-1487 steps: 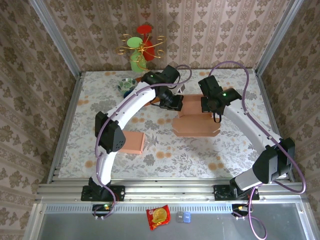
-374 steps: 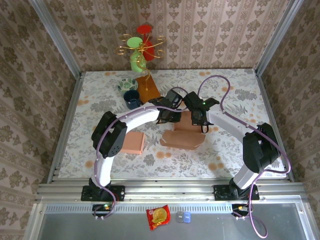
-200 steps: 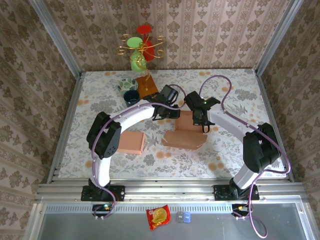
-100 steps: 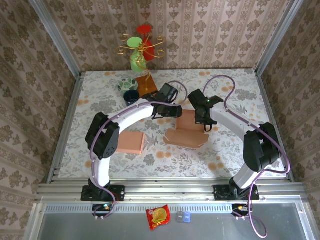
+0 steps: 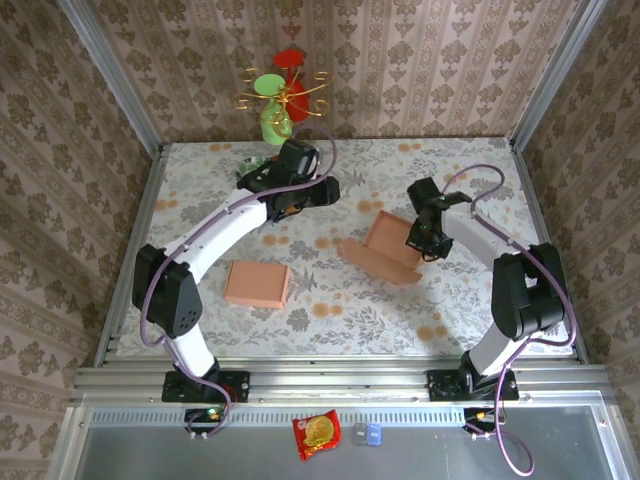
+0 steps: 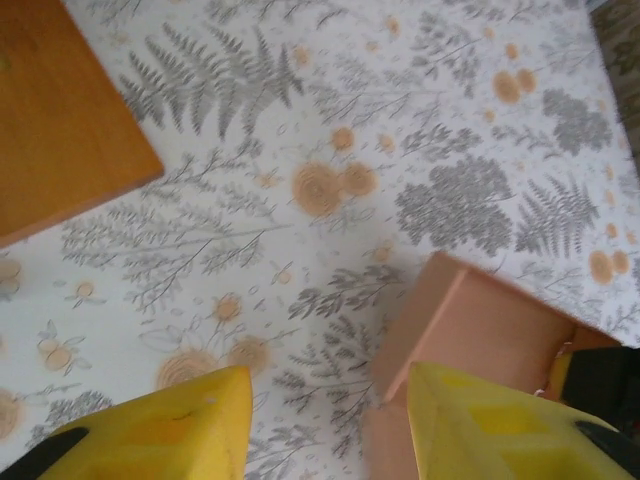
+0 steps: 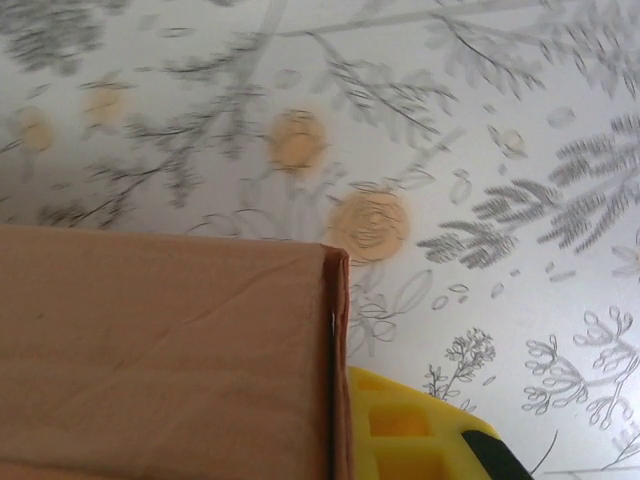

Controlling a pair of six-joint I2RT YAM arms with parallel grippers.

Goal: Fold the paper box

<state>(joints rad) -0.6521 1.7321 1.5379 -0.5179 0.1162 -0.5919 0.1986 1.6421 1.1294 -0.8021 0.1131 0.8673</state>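
— While the flat brown box (image 5: pixel 257 283) lies nearest, where's the paper box (image 5: pixel 385 248)?
— Mid-table, just beyond it to the right, not folded shut. The right gripper (image 5: pixel 421 243) is pinched tight on its right edge.
— And the left gripper (image 6: pixel 325 405)?
— Farther back, fingers apart over bare table (image 6: pixel 330 130), holding nothing.

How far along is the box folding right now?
Done: a closed box sits on the left. In hand: the right gripper pinches the paper box at its right wall; that box looks open, a flap splayed toward the front. The left gripper is open, off it. Left: closing it up.
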